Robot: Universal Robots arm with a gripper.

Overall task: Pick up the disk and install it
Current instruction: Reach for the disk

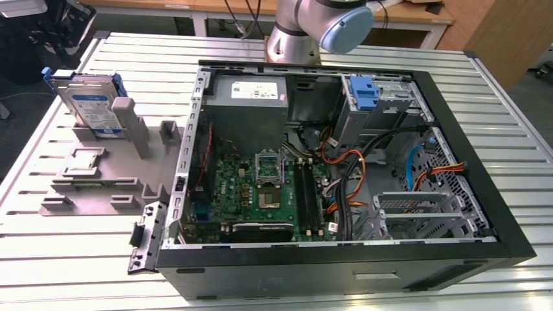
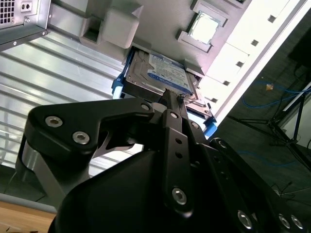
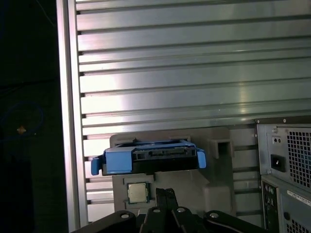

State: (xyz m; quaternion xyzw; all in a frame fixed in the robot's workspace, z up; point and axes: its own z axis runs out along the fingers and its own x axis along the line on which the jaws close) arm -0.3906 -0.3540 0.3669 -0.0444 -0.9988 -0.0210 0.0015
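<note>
— Where is the disk?

— In the exterior view the disk [image 1: 89, 103] stands on edge at the upper left of the frame, slotted upright in a grey holder [image 1: 103, 188] on the slatted metal table [image 1: 509, 129]. Its white-and-blue label faces the camera, and the blue bracket wraps its edges.

— And the computer case?

— The computer case [image 1: 346, 262] lies open, filling the centre and right of the frame, just beside the holder. The disk is outside it, not installed. Along the case's far wall, toward the top of the frame, sit 1 grey power-supply box [image 1: 250, 97] and 1 silver cage [image 1: 380, 97] with a blue latch.

— What about the gripper?

— In the first wrist view the gripper [image 3: 165, 194] has its 2 fingers brought together at the tips, with nothing between them. It points toward the disk but is apart from it. A square chip [image 3: 137, 192] rests on the holder near the disk.

— The arm?

— The arm [image 1: 315, 26] rises at the top centre of the exterior view, behind the case.
</note>
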